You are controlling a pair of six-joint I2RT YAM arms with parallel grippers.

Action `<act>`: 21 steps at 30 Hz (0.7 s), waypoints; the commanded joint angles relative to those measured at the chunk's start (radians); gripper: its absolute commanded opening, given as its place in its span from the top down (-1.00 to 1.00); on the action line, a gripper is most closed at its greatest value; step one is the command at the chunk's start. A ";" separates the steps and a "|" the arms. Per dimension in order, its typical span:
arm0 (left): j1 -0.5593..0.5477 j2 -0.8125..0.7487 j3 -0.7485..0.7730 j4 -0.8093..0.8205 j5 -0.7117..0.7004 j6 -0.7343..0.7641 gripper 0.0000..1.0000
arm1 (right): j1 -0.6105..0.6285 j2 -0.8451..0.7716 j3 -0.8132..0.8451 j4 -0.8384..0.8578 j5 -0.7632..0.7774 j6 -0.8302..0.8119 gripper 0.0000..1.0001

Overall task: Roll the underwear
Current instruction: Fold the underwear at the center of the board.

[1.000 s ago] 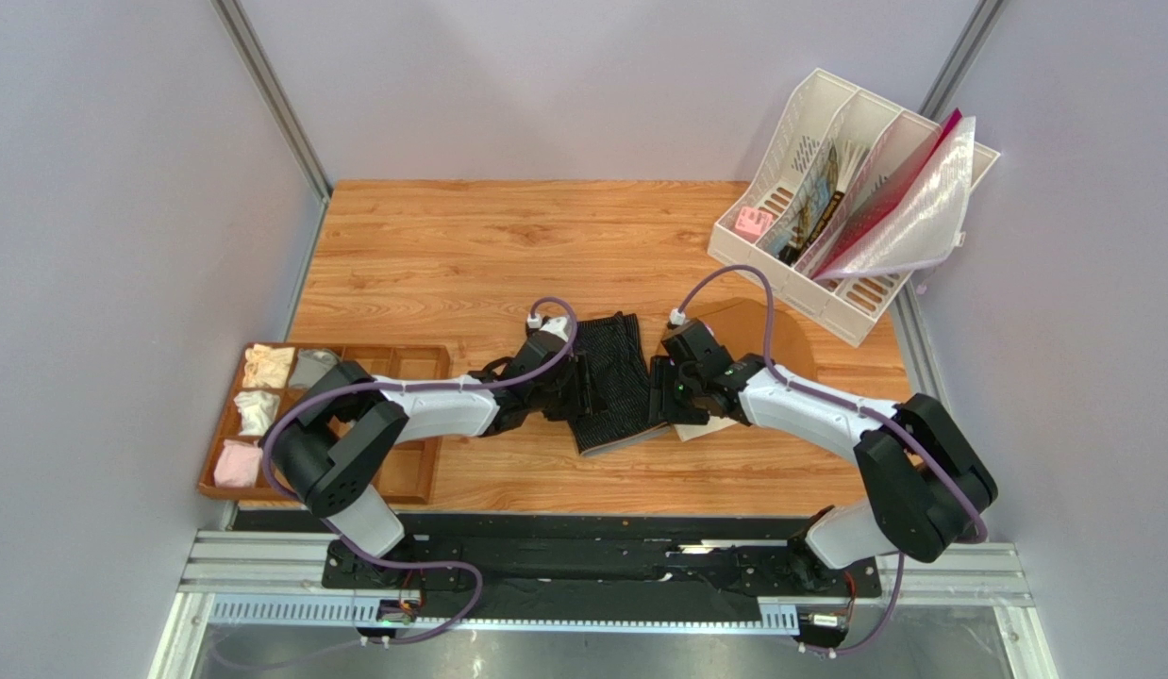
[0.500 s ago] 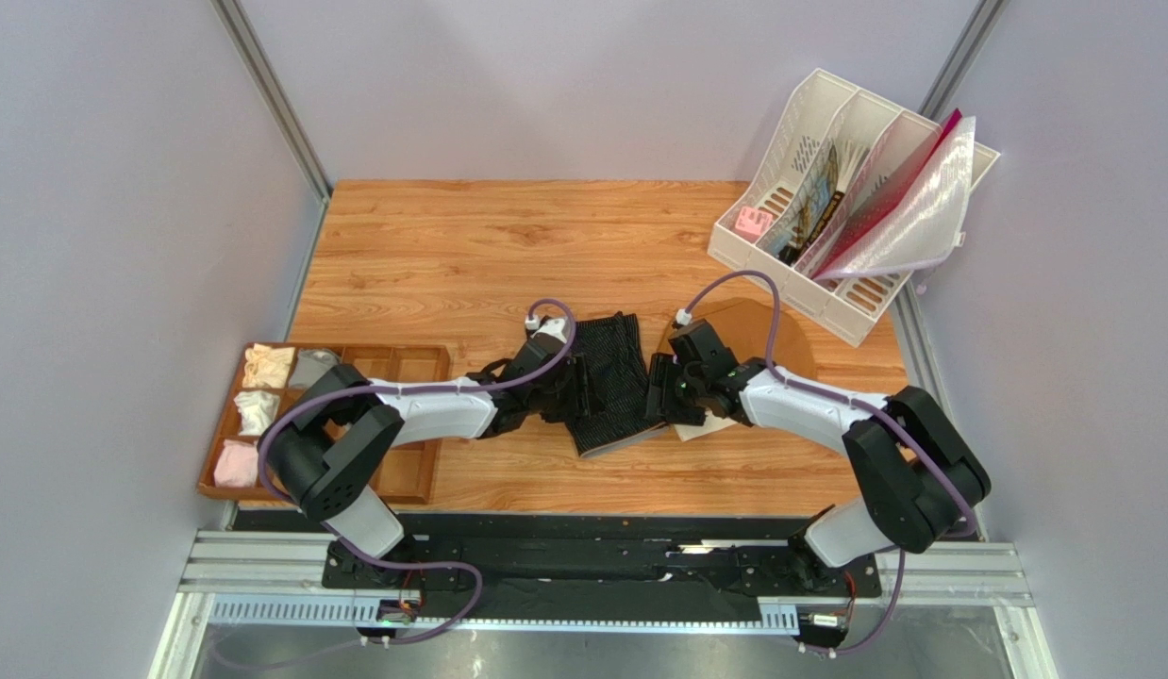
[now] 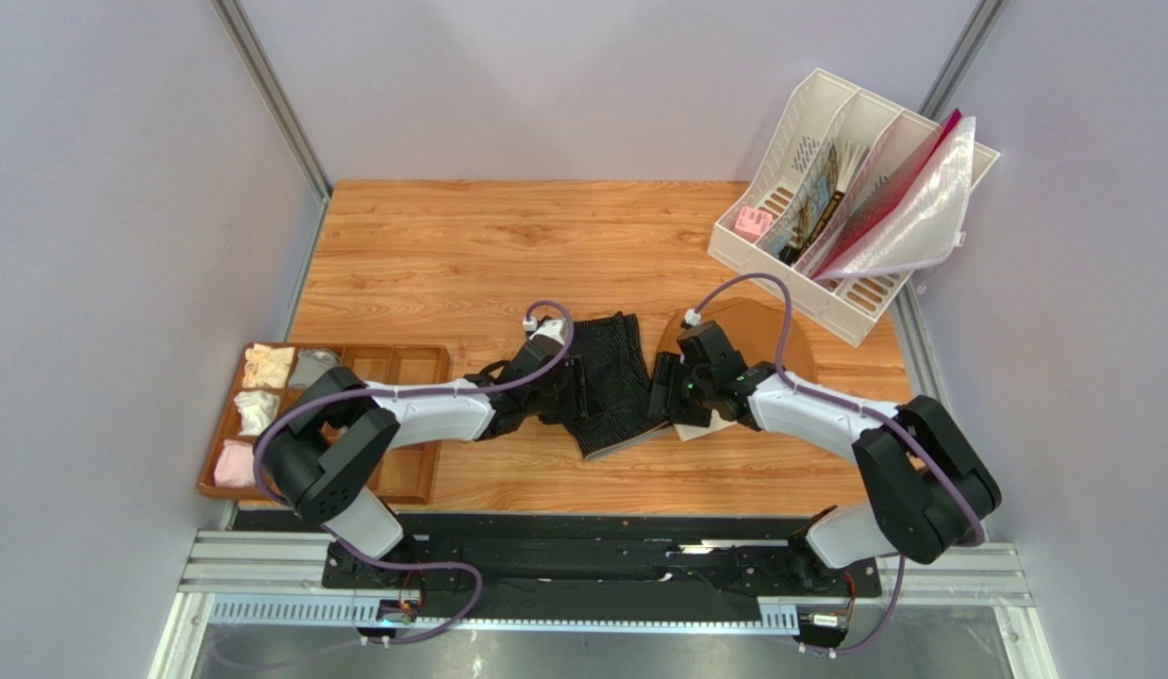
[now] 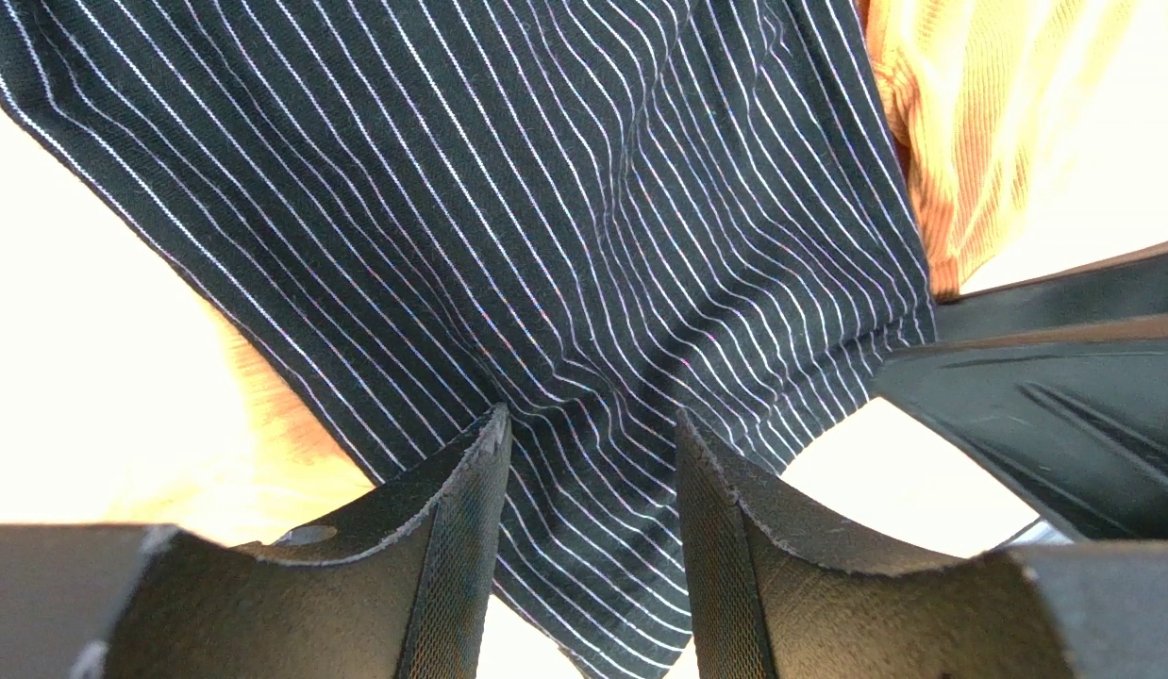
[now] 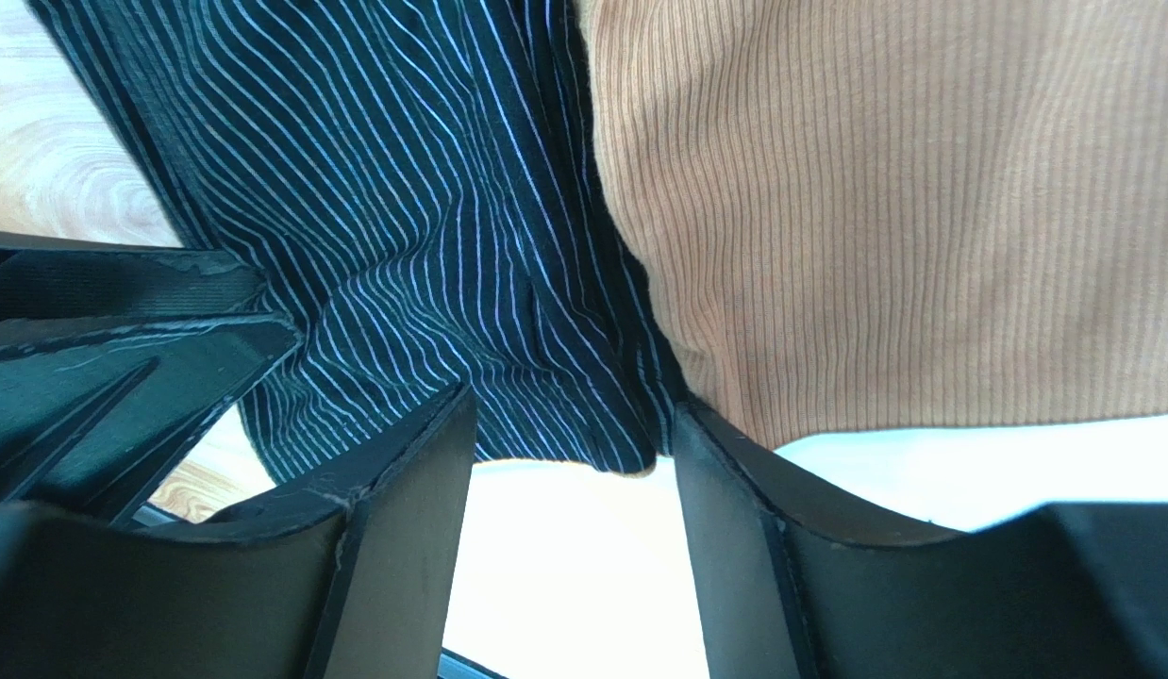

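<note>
Left wrist: L pincer (image 4: 590, 425) part open, jaws astride black pale-striped underwear (image 4: 547, 212), no grip visible. R pincer (image 5: 573, 410) jaws wide apart, nothing clamped, over underwear's edge, brown briefs (image 5: 902, 212) touching it at frame right. Top view: underwear mid-frame on wood surface (image 3: 448, 255), btwn both pincers.

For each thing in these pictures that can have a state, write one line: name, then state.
Black pinstriped fabric underwear: lying unrolled.
Brown ribbed fabric briefs: lying flat beside it.
Left gripper: astride the underwear, grip unclear.
Right gripper: open at the underwear's edge.
</note>
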 commanded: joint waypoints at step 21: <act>-0.016 -0.008 -0.024 -0.095 -0.029 0.028 -0.07 | -0.007 0.079 -0.005 0.019 0.023 0.005 0.06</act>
